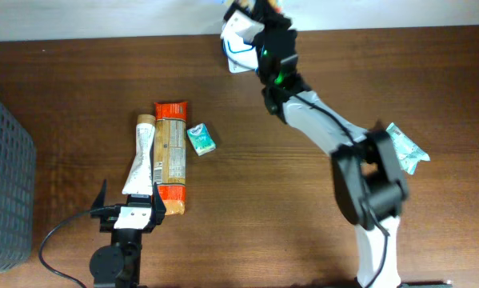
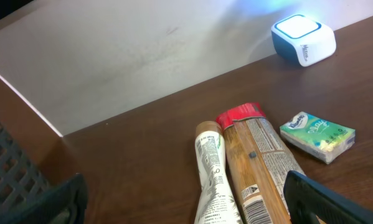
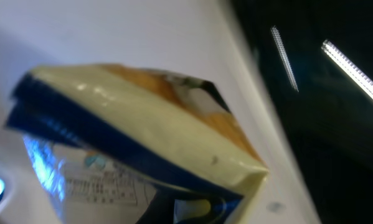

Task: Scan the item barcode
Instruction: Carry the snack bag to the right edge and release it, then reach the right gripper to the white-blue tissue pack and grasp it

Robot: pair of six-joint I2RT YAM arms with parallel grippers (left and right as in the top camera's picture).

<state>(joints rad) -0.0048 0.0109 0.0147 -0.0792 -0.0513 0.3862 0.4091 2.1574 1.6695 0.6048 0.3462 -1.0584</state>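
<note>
My right gripper (image 1: 255, 16) is raised at the table's far edge and is shut on a yellow and blue snack bag (image 3: 142, 124). The bag fills the right wrist view, its printed back panel (image 3: 102, 183) facing down. Just below the gripper stands the white scanner (image 1: 237, 48) with a blue outline; the left wrist view shows the scanner (image 2: 303, 38) with its top lit. The bag hangs right above the scanner; no barcode is legible. My left gripper (image 1: 129, 196) rests open near the front left, its fingers either side of the near ends of a tube and a packet.
A white tube (image 1: 139, 156), a long orange-brown packet (image 1: 172, 156) and a small green tissue pack (image 1: 201, 138) lie left of centre. A teal packet (image 1: 405, 148) lies at the right beside the right arm. A grey basket (image 1: 3, 176) stands at the left edge.
</note>
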